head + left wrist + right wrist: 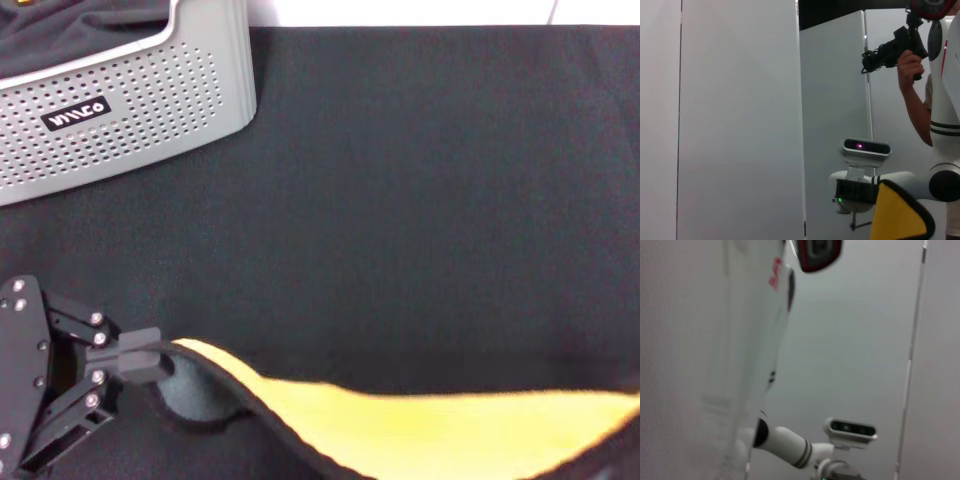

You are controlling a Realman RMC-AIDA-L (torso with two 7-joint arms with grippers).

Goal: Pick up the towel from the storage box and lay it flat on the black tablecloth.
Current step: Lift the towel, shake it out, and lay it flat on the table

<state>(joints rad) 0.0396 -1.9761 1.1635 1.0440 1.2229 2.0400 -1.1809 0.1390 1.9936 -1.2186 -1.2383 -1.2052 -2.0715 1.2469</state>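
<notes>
Towel (pixel 420 425) hangs low over the black tablecloth (pixel 420 200), yellow side up, out of the storage box (pixel 120 100). Looks soft, light, floppy; best taken at corners. Left claw (pixel 150 358) pinches one corner. Right claw unseen. Box sits well apart, nothing in the way.

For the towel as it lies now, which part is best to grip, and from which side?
Grip the towel at a corner along its black-edged rim, coming from the outer side. The left pincer already holds the left corner that way. The cloth hangs stretched across the black tablecloth with its yellow side showing, so a matching hold on the right corner would probably keep it spread; that corner is out of view.
</notes>
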